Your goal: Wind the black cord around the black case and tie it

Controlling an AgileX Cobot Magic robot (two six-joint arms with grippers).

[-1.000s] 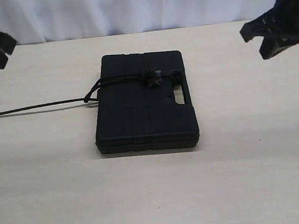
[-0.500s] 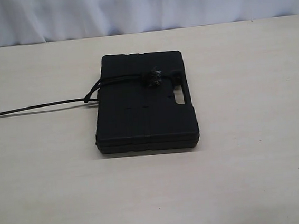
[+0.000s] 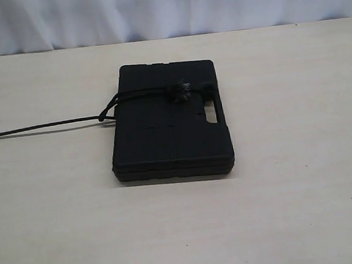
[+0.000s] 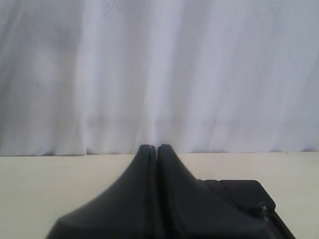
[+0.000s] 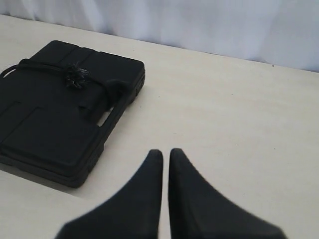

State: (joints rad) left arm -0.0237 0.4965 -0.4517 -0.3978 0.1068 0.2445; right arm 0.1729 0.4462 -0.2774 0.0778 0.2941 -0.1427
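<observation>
**Fig.** The black case point(image 3: 170, 139) lies flat near the middle of the table point(image 3: 295, 208), with its handle slot point(image 3: 212, 114) toward the right of the exterior view. The black cord point(image 3: 38, 127) crosses the top face near the far edge and gathers into a frayed knot point(image 3: 179, 91) just beside the slot. Its tail leaves the case's left side and runs across the table out of view.

Both pincers stand well apart from case and cord. The left gripper point(image 4: 153, 149) has its fingers pressed together on nothing. The right gripper point(image 5: 165, 153) shows only a hairline slit between its tips and is likewise empty.

We judge the case rigid and heavy enough to stay put under a light tug, and its slot or sides would give the surest hold. We judge the cord soft, limp and light, best taken by the free tail on the bare table. We cannot tell whether the knot is drawn tight.
</observation>
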